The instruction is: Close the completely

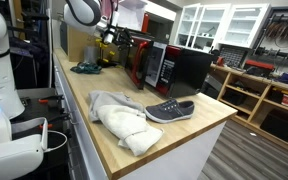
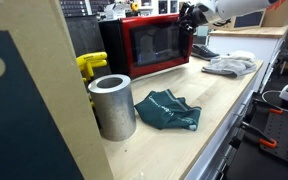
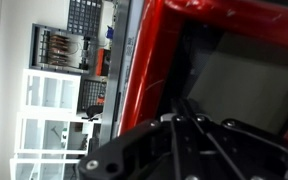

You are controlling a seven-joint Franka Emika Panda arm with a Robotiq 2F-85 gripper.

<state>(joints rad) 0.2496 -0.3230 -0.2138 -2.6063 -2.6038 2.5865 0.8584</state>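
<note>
Though contact unclear, red microwave door (image 2: 146,45) lies just beside hand (image 2: 190,22).

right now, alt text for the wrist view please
A red microwave with dark glass fills most of the frame, close and tilted. The black claw juts in from the bottom, blurred. At left, white cabinets and a tool rack stand in the background.

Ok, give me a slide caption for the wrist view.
Wrist close-up of the red microwave door, dark window at right, lab shelves beyond its edge.
</note>
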